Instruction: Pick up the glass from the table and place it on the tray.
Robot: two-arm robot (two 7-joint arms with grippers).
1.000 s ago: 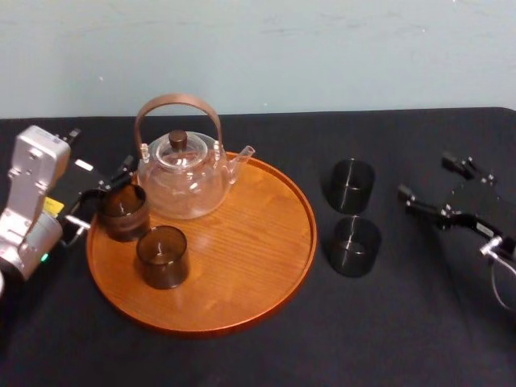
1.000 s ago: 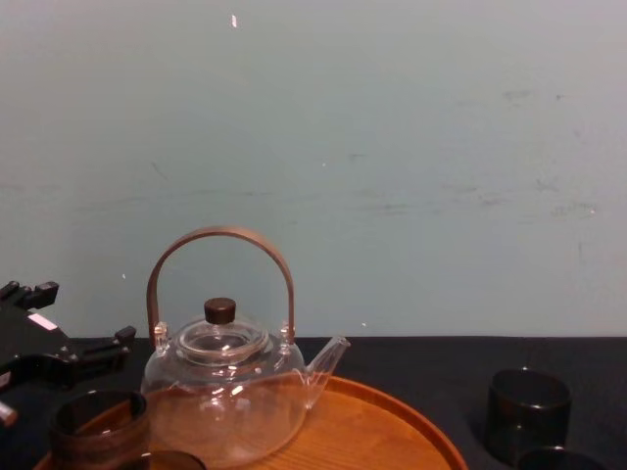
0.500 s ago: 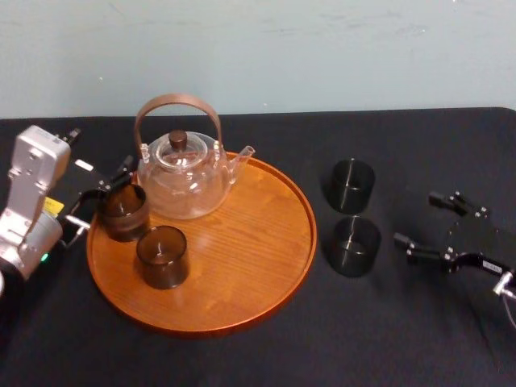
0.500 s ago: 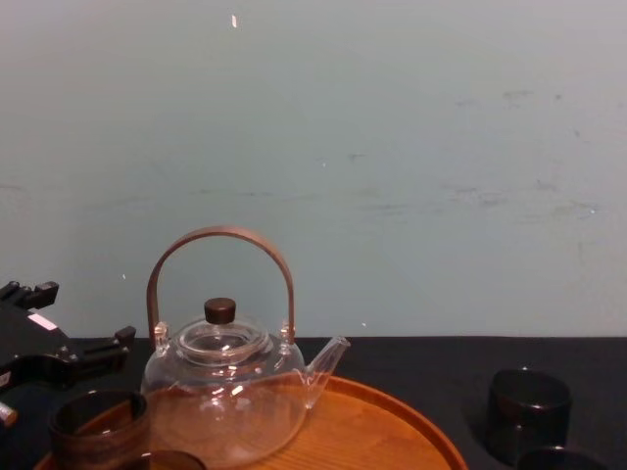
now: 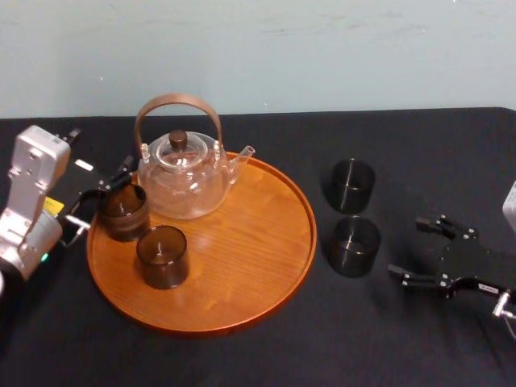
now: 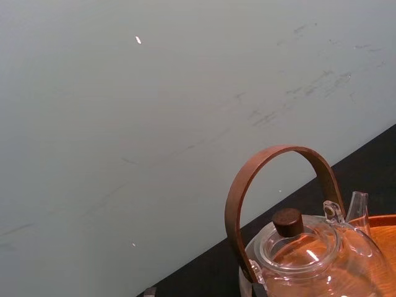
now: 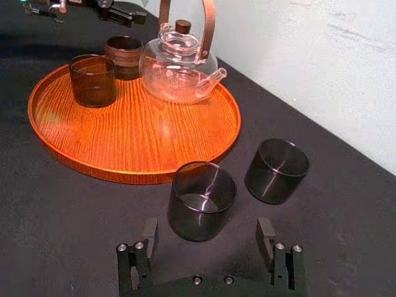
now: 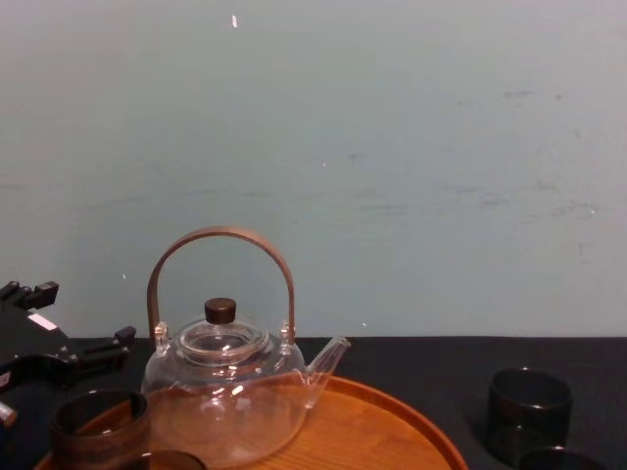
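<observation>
Right of the tray [image 5: 242, 274], the right end effector [image 5: 405, 247] waits, fingers spread, just beside the nearer dark glass [image 5: 352, 246]; the left end effector [image 5: 103, 193], also spread, is at the tray's left rim.

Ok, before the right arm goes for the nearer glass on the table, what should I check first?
1. Right pincer open: ok, its jaws are spread wider than the glass.
2. Nearer glass lined up: ok, it is centred ahead of the jaws but not yet between them.
3. Nearer glass upright: ok.
4. Farther glass out of the way: ok, a gap shows between the two, though it is narrow.
5. Room on the tray: ok, its right half is bare. The teapot and two glasses sit toward its left.
6. Left pincer out of the path: ok, it is at the tray's left edge.
</observation>
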